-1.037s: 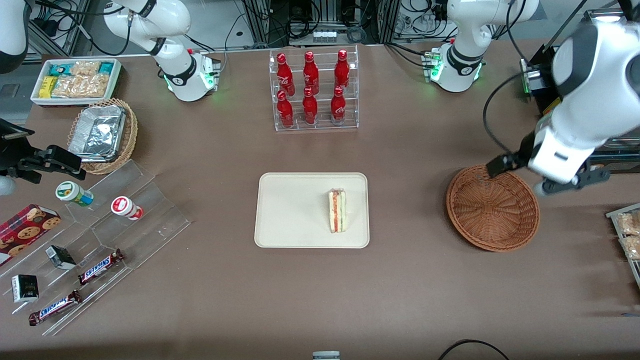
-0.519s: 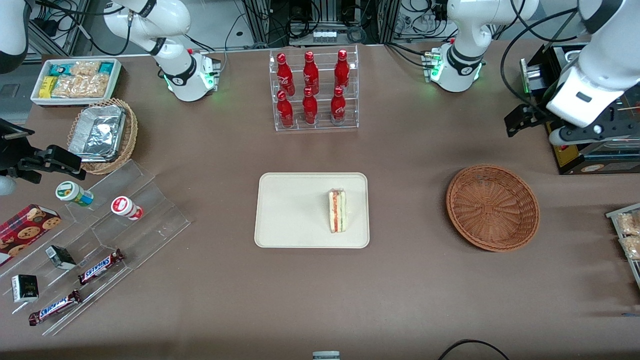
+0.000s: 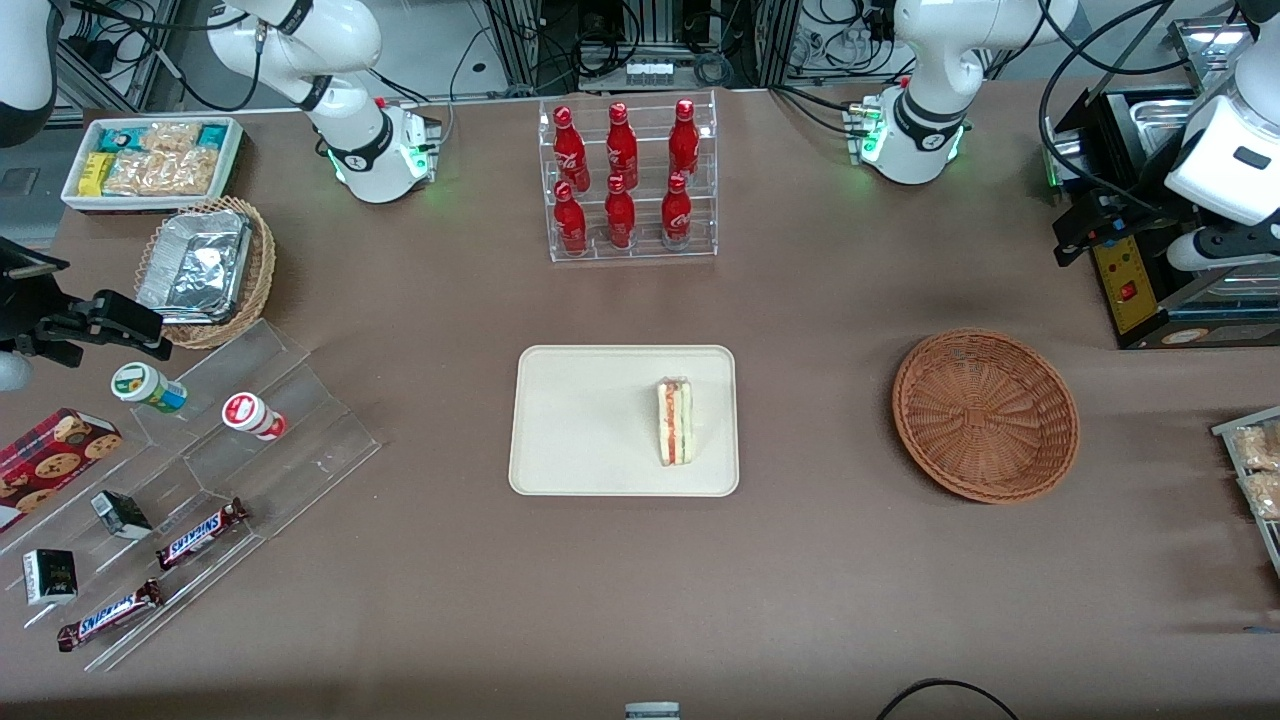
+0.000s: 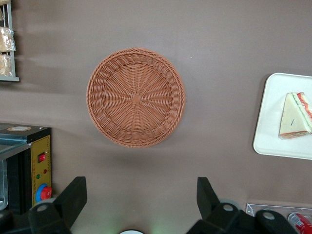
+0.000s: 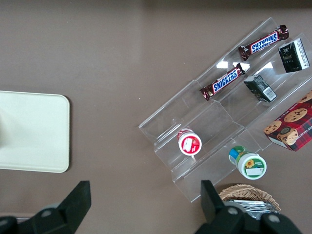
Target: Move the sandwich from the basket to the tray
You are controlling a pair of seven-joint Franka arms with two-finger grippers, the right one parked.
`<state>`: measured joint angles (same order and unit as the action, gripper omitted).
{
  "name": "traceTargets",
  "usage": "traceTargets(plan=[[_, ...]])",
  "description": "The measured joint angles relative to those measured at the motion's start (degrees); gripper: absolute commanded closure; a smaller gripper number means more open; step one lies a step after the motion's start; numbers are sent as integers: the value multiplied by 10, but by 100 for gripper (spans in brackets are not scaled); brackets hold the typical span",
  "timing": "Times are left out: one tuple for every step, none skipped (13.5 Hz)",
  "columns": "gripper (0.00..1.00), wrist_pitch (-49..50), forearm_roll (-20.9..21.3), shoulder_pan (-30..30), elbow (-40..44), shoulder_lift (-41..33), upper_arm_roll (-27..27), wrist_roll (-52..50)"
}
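Sandwich (image 3: 675, 421) lies on the tray (image 3: 580, 420); basket (image 3: 985, 415) bare — gripper (image 4: 139, 207) spread wide, high above it

The whole table is taken in from high up at the front, looking down and across toward the arm bases, from a good way off. A straight-down look is given by the left wrist camera, raised well above the basket (image 4: 135, 97), with the gripper (image 4: 141, 204) fingers (image 4: 73, 195) spread wide at the frame's edge. The basket (image 3: 985, 415), the tray (image 3: 560, 420) and the sandwich (image 3: 675, 420) are shared with the front view; only the tray's nearest end (image 4: 273, 112) and the sandwich (image 4: 295, 116) are caught, off to one side of the gripper. The right wrist camera also faces straight down, over the clear stepped rack (image 5: 214, 117), sharing the tray's other end (image 5: 34, 131).
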<state>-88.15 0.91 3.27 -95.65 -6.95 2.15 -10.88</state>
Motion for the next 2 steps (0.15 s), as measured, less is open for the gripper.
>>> traceTargets(plan=[[0, 0, 0, 0, 0, 0, 0, 0], [0, 0, 0, 0, 0, 0, 0, 0]])
